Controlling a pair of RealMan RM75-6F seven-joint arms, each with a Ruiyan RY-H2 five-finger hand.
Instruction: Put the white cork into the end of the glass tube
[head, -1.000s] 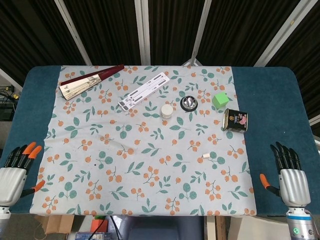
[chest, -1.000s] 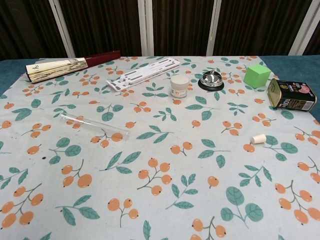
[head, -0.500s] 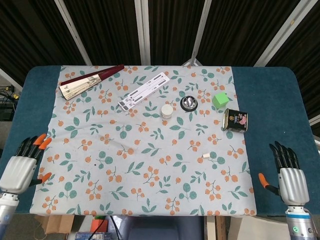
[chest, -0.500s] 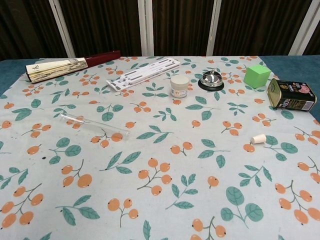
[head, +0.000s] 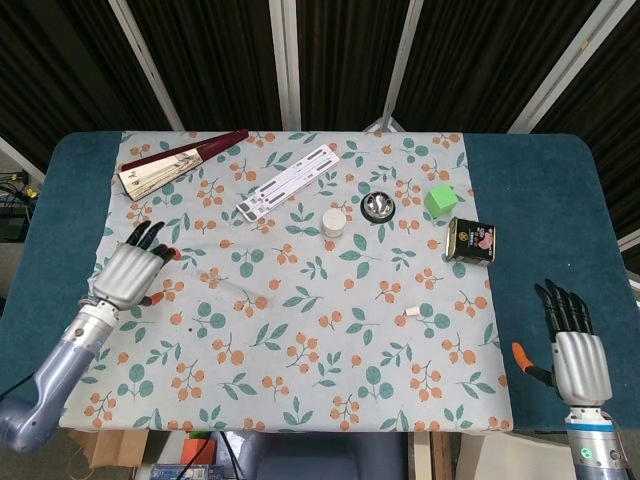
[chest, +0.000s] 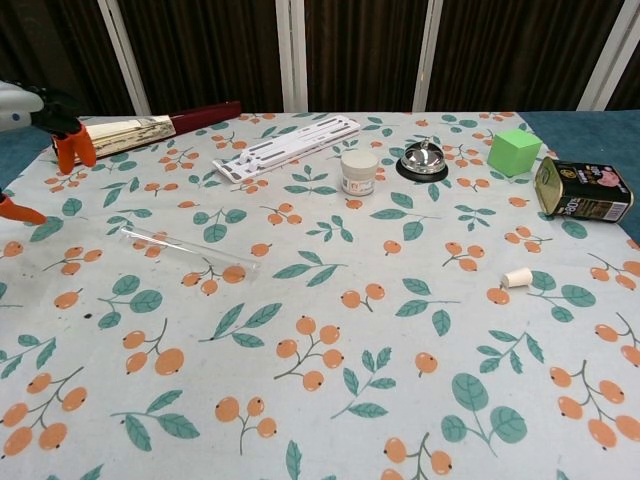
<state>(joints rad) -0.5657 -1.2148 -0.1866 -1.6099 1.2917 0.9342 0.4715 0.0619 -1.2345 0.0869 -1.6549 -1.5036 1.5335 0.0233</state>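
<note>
The glass tube (chest: 188, 253) lies flat on the patterned cloth at the left, faint in the head view (head: 230, 285). The small white cork (chest: 517, 278) lies on its side toward the right (head: 410, 316). My left hand (head: 128, 274) hovers open over the cloth's left part, just left of the tube; only part of it shows in the chest view. My right hand (head: 577, 350) stays open at the table's front right corner, well right of the cork.
At the back lie a folded fan (head: 180, 161) and a white slotted strip (head: 288, 183). A small white jar (head: 334, 222), a desk bell (head: 378, 207), a green cube (head: 440, 199) and a tin on its side (head: 471, 241) stand behind the cork.
My left hand has swung down and forward from the front left corner onto the cloth near the tube. The right hand has barely moved. Tube and cork lie as before.
</note>
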